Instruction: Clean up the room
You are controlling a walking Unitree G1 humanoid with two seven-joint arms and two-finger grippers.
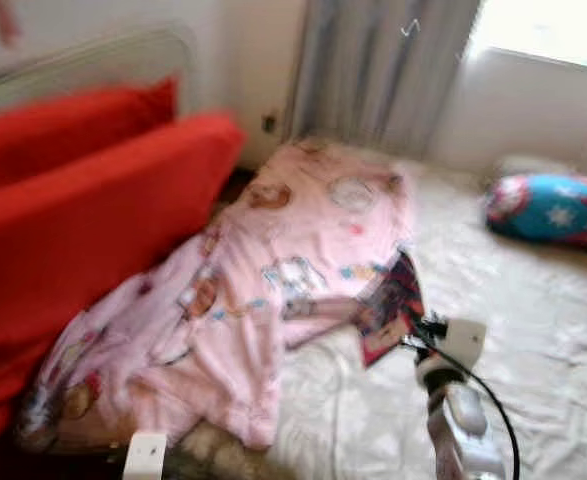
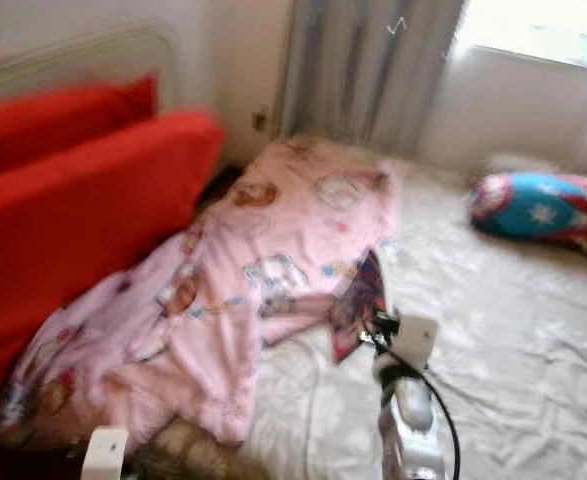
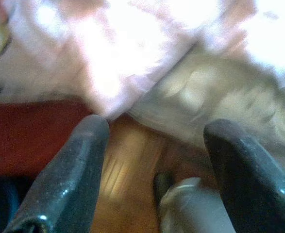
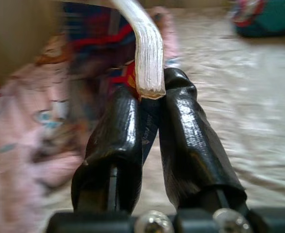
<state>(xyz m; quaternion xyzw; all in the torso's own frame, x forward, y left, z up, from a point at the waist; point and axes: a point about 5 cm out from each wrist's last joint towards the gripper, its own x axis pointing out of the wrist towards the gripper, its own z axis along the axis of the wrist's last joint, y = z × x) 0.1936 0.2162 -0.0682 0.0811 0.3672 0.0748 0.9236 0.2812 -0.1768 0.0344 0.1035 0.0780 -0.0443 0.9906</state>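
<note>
Bed (image 1: 533, 330) covered by pink blanket (image 1: 273, 270) | book (image 1: 388, 305) gripped by right claw (image 4: 149, 104) | left claw (image 3: 157, 145) held open | curtain (image 1: 383, 65) behind

Bed (image 1: 533, 340): covered by a pale cream, wrinkled sheet, taking up the lower right of the head views.
Headboard (image 1: 83, 60): light-coloured, curved at the top, standing against the wall at upper left.
Wall (image 1: 248, 50): plain off-white, with a small dark socket (image 1: 269, 123) low down beside the curtain.
Curtain (image 1: 373, 70): grey, hanging in vertical folds down to the far edge of the bed.
Window (image 1: 543, 30): at upper right, strongly overexposed by daylight.
Light: bright from the window side, softly blurred throughout.
</note>
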